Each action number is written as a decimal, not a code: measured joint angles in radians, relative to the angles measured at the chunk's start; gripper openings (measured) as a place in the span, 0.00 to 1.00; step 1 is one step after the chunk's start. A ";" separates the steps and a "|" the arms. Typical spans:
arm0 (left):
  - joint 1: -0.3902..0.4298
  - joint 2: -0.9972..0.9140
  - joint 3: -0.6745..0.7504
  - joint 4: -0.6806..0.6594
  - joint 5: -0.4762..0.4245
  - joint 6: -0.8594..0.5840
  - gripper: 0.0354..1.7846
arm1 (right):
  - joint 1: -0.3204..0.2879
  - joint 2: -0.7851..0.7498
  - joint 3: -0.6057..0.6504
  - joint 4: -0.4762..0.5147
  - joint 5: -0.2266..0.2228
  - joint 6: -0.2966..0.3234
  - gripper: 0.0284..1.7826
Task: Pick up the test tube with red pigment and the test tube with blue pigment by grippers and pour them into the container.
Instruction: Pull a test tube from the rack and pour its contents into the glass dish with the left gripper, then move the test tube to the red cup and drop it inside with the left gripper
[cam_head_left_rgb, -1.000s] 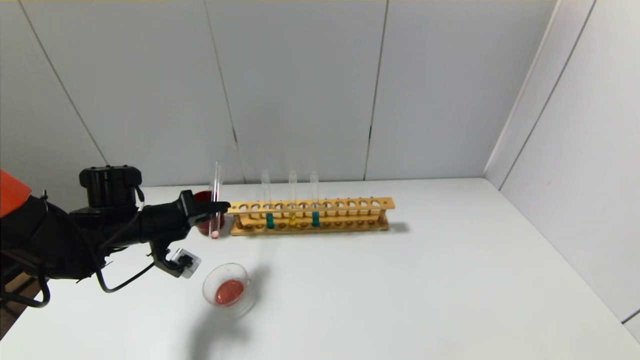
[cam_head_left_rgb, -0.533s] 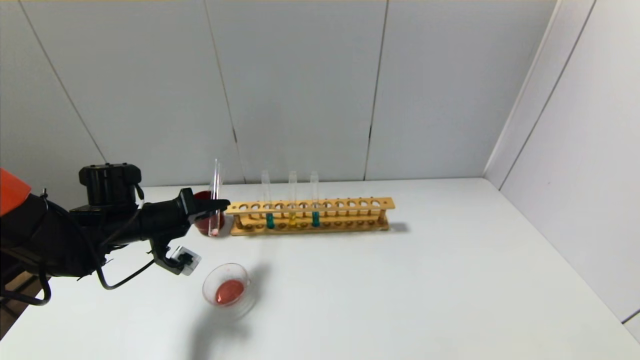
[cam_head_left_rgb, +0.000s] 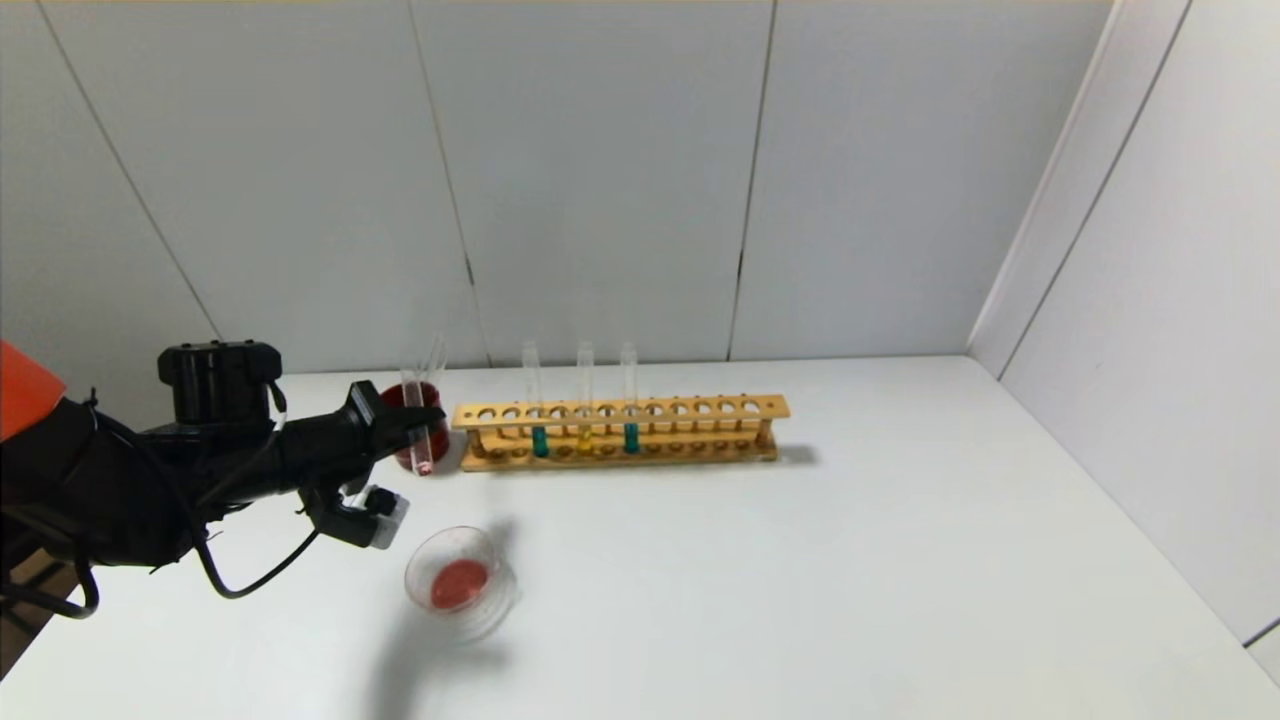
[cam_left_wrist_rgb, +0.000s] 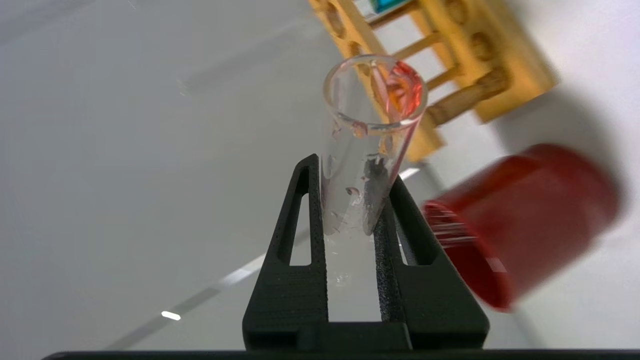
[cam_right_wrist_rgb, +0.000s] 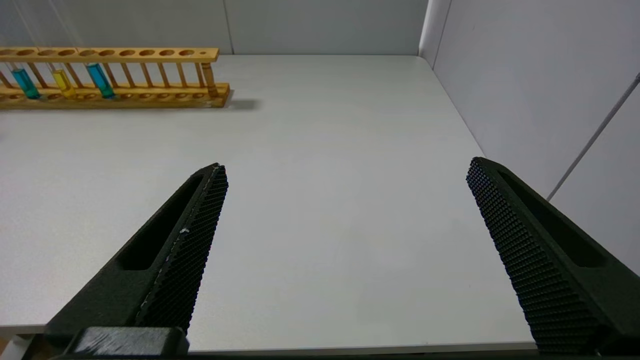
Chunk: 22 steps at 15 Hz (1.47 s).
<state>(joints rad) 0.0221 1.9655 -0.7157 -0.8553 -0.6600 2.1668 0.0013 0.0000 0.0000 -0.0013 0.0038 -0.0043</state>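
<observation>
My left gripper (cam_head_left_rgb: 428, 416) (cam_left_wrist_rgb: 352, 170) is shut on the test tube with red pigment (cam_head_left_rgb: 422, 440) (cam_left_wrist_rgb: 372, 115). I hold it near upright just in front of the red cup, and only red streaks and drops cling inside the glass. The container (cam_head_left_rgb: 460, 580), a low clear dish, sits on the table nearer me and holds a red pool. Two tubes with blue-teal liquid (cam_head_left_rgb: 540, 440) (cam_head_left_rgb: 631, 437) stand in the wooden rack (cam_head_left_rgb: 700, 410); I cannot tell which one is the test tube with blue pigment. My right gripper (cam_right_wrist_rgb: 346, 165) hangs open and empty over bare table on the right.
A dark red cup (cam_head_left_rgb: 405, 400) (cam_left_wrist_rgb: 525, 220) stands at the rack's left end, close behind the held tube. A yellow-liquid tube (cam_head_left_rgb: 585, 440) stands between the two teal ones. White walls close off the back and the right side.
The left gripper has drawn slightly left and lower with the tube. The tube's top sits lower than before, and the wrist has turned a little.
</observation>
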 joint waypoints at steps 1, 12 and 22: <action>-0.003 -0.006 0.017 -0.014 0.035 -0.090 0.16 | 0.000 0.000 0.000 0.000 0.000 0.000 0.98; -0.141 -0.164 -0.011 -0.171 0.643 -1.390 0.16 | 0.000 0.000 0.000 -0.001 0.000 0.000 0.98; -0.062 -0.060 -0.045 -0.390 0.645 -1.996 0.16 | 0.000 0.000 0.000 0.000 0.000 0.000 0.98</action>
<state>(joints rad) -0.0402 1.9060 -0.7604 -1.2453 -0.0149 0.1713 0.0013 0.0000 0.0000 -0.0017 0.0043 -0.0043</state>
